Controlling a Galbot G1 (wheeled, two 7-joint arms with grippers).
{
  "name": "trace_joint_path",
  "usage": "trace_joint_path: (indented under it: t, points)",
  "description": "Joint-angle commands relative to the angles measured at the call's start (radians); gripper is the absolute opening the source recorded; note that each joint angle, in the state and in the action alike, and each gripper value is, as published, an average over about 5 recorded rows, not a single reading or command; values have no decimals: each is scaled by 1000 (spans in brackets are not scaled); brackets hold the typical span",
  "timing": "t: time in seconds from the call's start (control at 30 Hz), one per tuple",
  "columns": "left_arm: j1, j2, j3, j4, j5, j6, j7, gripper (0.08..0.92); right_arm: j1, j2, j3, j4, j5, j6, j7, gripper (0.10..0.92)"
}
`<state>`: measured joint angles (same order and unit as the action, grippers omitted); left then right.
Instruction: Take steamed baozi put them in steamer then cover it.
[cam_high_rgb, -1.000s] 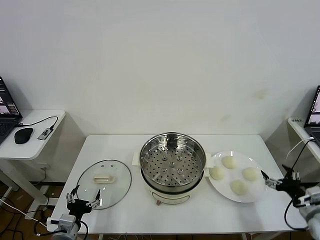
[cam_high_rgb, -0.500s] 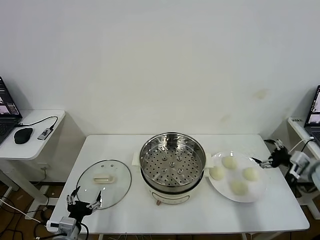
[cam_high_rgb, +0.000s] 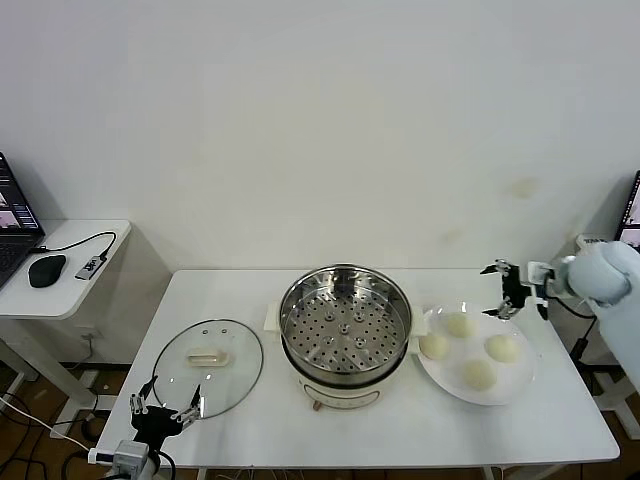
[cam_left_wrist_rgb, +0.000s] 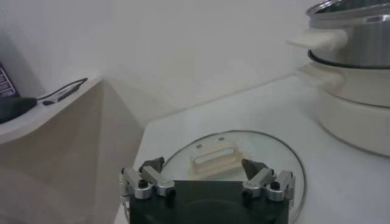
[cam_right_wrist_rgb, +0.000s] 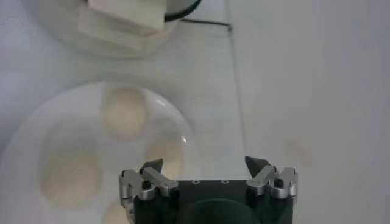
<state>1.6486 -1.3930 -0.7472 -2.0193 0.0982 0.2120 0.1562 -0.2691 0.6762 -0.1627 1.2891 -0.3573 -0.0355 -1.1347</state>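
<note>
gleaming perforated steamer (cam_high_rgb: 345, 325), seemingly smooth round baozi (cam_high_rgb: 459, 325)

- We see the steamer (cam_high_rgb: 345, 322) as shiny polished metal, its perforated tray reflective, on a smooth white, probably plastic base.
- The cover (cam_high_rgb: 208, 354) is clear glossy glass with a metal rim and matt cream handle.
- The steamed baozi (cam_high_rgb: 458, 324) look smooth and matt.
- Their plate (cam_high_rgb: 515, 381) is glossy white.
- The table (cam_high_rgb: 400, 430) looks smooth, matt white.
</note>
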Motion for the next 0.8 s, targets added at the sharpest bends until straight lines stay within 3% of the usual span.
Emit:
trace_joint_path:
  t: [0.03,0.8]
  points:
    - [4,0,-1,-5,1,0,-1,823,197,122,-236,-215,-108,68,-51,823]
    - [-3,8,11,28,11,2,8,823,77,224,-121,-380,-184,74,12,823]
